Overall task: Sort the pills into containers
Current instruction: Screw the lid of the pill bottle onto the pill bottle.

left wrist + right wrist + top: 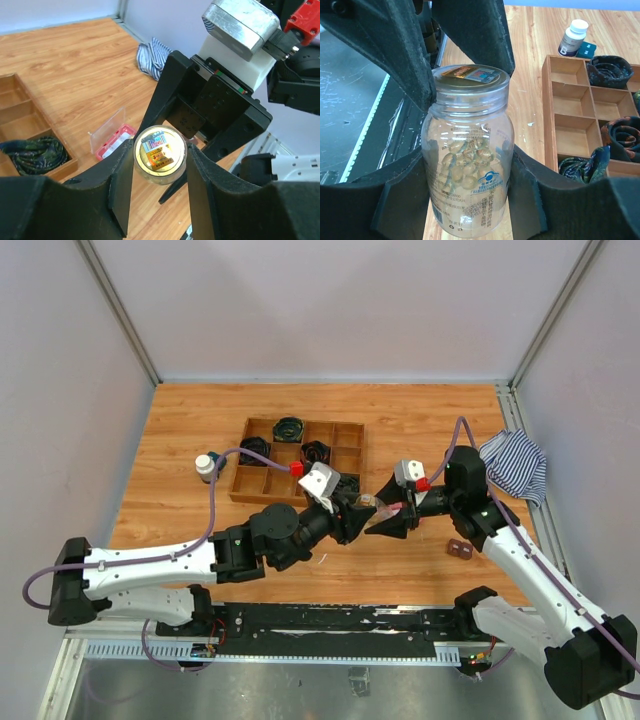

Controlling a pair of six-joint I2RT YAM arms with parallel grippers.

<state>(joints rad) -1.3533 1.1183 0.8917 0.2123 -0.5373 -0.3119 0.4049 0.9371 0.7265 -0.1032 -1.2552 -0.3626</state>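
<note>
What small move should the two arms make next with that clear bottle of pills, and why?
Probably a twist: the left gripper should turn the gold-labelled lid to unscrew it. The right gripper grips the clear plastic pill bottle by its body, the left gripper's fingers hug the lid on both sides, and the yellowish capsules are sealed inside.

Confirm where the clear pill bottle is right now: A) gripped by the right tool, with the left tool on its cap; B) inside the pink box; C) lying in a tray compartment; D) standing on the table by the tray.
A: the right tool grips the body of the clear pill bottle while the left tool pinches its top.
</note>
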